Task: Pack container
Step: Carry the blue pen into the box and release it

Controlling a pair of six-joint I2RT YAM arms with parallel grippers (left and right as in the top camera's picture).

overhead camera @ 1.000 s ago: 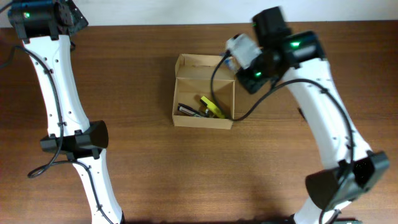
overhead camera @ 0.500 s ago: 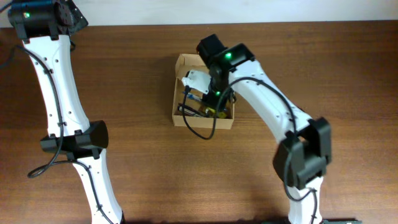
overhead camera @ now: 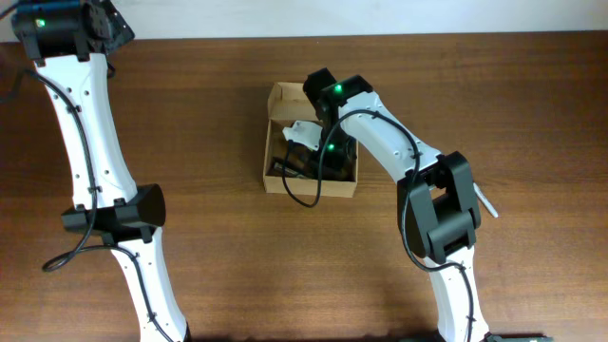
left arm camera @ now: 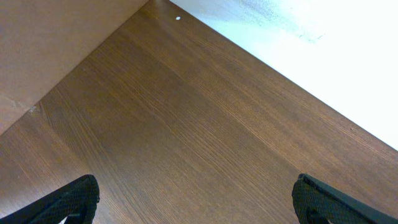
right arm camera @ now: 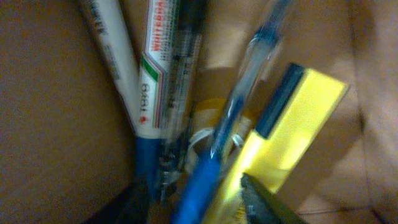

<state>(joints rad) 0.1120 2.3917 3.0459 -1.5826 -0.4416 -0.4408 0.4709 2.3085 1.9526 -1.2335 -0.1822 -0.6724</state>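
brown wood table (overhead camera: pixel 190 237): at far left the left gripper (left arm camera: pixel 199 202) hangs with fingers spread wide. at mid-table sits the cardboard container (overhead camera: pixel 285 100), flap open. the right gripper (right arm camera: pixel 189 196) is down inside it, fingers parted with a blue pen (right arm camera: pixel 217 143) between them, a yellow highlighter (right arm camera: pixel 298 124) alongside.

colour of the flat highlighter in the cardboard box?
Bright yellow flat highlighter, dark cap; right wrist view shows it best.

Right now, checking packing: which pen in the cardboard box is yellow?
The flat yellow highlighter with black cap; the others are white, black and clear-blue.
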